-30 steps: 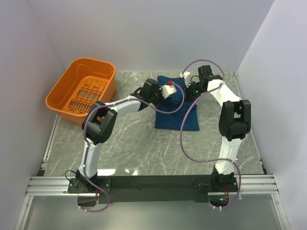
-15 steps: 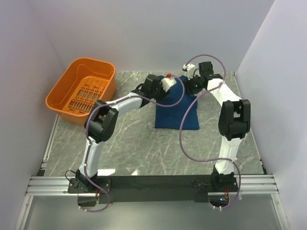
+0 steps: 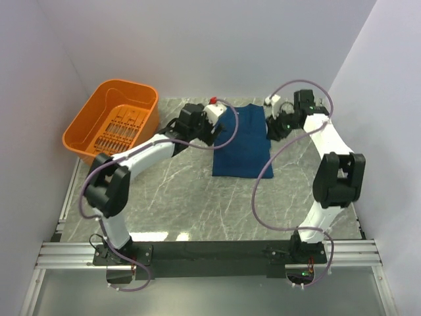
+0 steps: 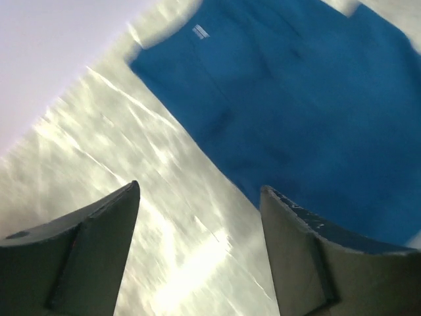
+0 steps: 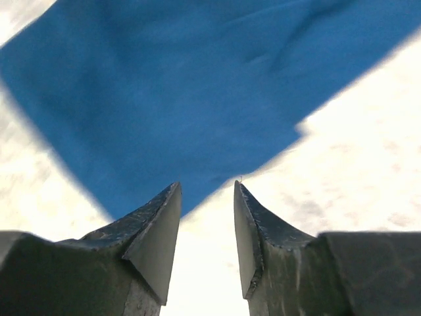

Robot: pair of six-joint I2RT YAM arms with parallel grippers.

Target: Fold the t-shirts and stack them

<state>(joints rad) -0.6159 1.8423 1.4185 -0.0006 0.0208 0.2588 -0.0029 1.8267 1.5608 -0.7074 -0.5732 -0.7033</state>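
Observation:
A dark navy-blue t-shirt lies flat on the marble table as a long folded rectangle, plain side up. My left gripper hovers just off the shirt's back left edge. In the left wrist view this gripper is open with only marble between its fingers, and the t-shirt lies to the upper right. My right gripper hangs beside the shirt's back right edge. Its own view shows the right gripper open and empty, above the rim of the t-shirt.
An orange plastic basket stands at the back left corner of the table. Purple cables loop from both arms over the shirt and the table's middle. Pale walls close in the table at the back and on both sides.
Both grippers have opened, let go of the shirt and drawn apart, left one leftward and right one rightward. The shirt's bunched back end now lies spread flat.

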